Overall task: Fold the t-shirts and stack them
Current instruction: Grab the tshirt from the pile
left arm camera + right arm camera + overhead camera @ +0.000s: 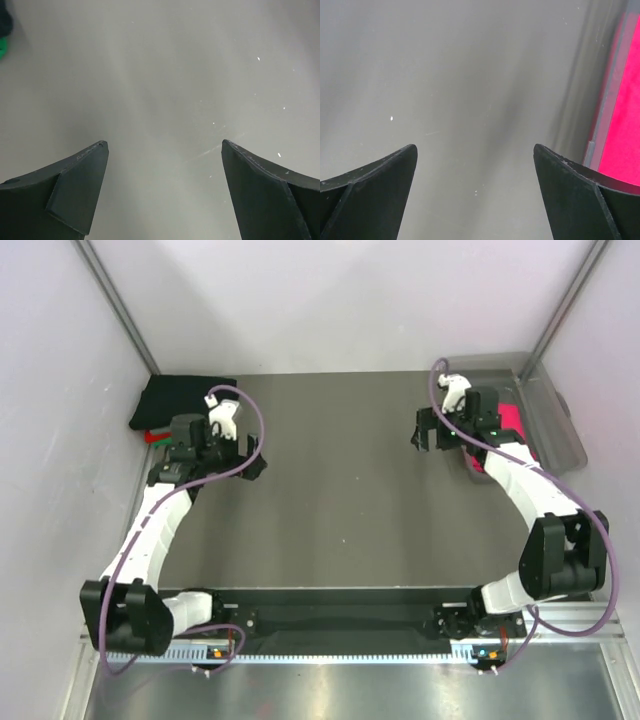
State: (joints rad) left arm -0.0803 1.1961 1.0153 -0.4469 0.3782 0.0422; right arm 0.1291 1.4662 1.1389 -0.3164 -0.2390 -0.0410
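The left hand (165, 145) is spread wide with nothing between its 2 fingers (80, 185), which are matte black, wedge-shaped and tapered to blunt tips with scuffed edges. Under it lies the table (160, 75), a smooth dull grey sheet with fine scratches and pale specks. At the far left corner of the left wrist view, a sliver of the green t-shirt (4, 47) shows beneath a dark fold of the black t-shirt (5, 20). From the top view, the black t-shirt (180, 400) is a soft, flat folded rectangle in the table's far left corner. Thin red and green edges poke out at its near side, just beside the left hand (245, 455).

The right hand (475, 147) is likewise parted and empty over bare table. To its right stands the clear plastic bin (605, 110), its translucent wall straight-edged, with the pinkish-red t-shirt (625, 100) bright inside it. In the top view the bin (545, 400) sits at the far right corner.
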